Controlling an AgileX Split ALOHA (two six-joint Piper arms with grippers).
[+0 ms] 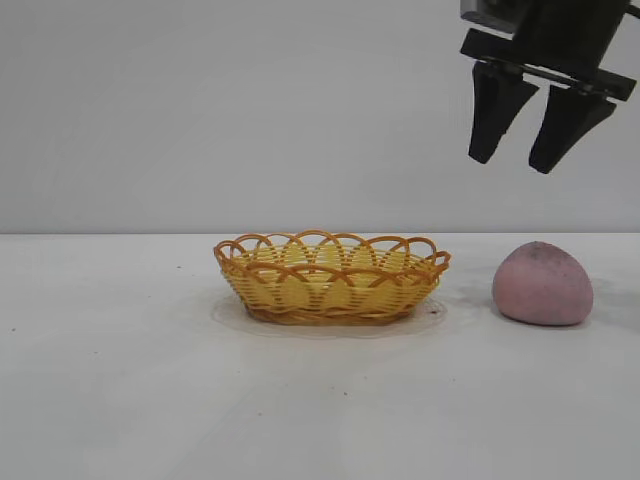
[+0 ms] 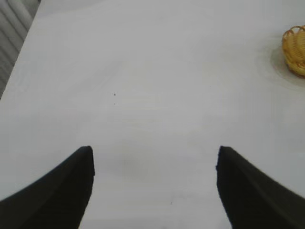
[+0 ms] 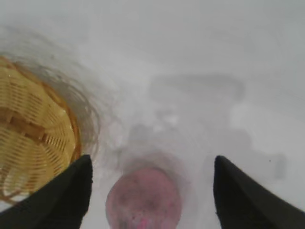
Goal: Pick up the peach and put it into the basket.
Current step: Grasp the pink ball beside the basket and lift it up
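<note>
Right gripper (image 1: 518,158) hangs upper right of frame, jaws apart, empty. Peach (image 1: 543,284) sits on the counter (image 1: 120,400) lower right, beside the basket (image 1: 332,277). Risk: off-centre descent nudges the rounded peach, rolling it away. Left gripper (image 2: 155,191): jaws apart, idle.

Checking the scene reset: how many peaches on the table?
1. The peach sits on the table to the right of the basket, apart from it, below the open right gripper. Basket interior looks empty; none seems hidden.
</note>
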